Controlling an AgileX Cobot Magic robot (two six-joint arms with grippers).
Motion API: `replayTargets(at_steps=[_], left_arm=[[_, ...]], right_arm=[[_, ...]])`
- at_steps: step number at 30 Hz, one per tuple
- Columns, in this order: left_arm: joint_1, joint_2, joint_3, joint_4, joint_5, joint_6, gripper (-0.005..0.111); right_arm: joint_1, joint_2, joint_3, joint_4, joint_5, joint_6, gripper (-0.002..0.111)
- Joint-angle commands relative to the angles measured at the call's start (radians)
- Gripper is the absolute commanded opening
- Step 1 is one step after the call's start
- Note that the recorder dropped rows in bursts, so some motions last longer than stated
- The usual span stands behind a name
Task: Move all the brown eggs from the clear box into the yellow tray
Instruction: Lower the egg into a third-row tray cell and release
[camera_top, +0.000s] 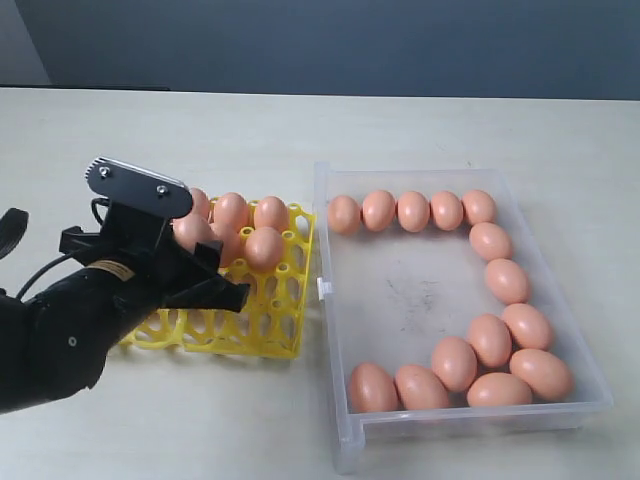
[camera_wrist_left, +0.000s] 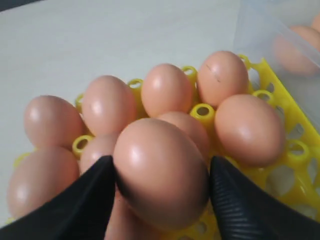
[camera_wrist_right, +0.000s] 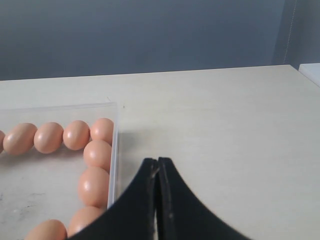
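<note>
Clamping one brown egg (camera_wrist_left: 165, 175) in left gripper (camera_wrist_left: 161, 165) over yellow tray (camera_top: 270, 335). Right gripper (camera_wrist_right: 158, 162) pinched closed, empty, beside clear box (camera_top: 322, 260). Can't read label (camera_top: 108, 268) on left arm (camera_top: 60, 340).

Soft, even light falls from overhead, bright enough that the pale tabletop (camera_top: 200, 130) looks slightly washed out. Shadows are faint and blurry-edged, the clearest under the yellow tray (camera_top: 270, 325). Up close, the brown egg (camera_wrist_left: 160, 172) wears broad, milky highlights on its upper side, with no hard glare. The left fingers (camera_wrist_left: 75, 210) beside it are slightly soft, and the clear box (camera_wrist_left: 265, 30) wall smears to haze. The right fingers (camera_wrist_right: 135, 210) read as flat black, detail lost.
</note>
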Motion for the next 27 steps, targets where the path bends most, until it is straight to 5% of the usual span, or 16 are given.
replayTargets(at_steps=[1,15,24,27], left_arm=[[0.0,0.023,0.002,0.085,0.022,-0.063,0.0],[0.0,0.023,0.002,0.067,0.127,-0.061,0.005],[0.0,0.023,0.002,0.081,0.136,-0.059,0.072],[0.0,0.023,0.002,0.081,0.13,-0.059,0.077]], right_arm=[[0.0,-0.004,0.002,-0.001,-0.007,-0.005,-0.001],[0.0,-0.004,0.002,-0.001,-0.007,-0.005,-0.001],[0.0,-0.004,0.002,-0.001,-0.007,-0.005,-0.001],[0.0,-0.004,0.002,-0.001,-0.007,-0.005,-0.001]])
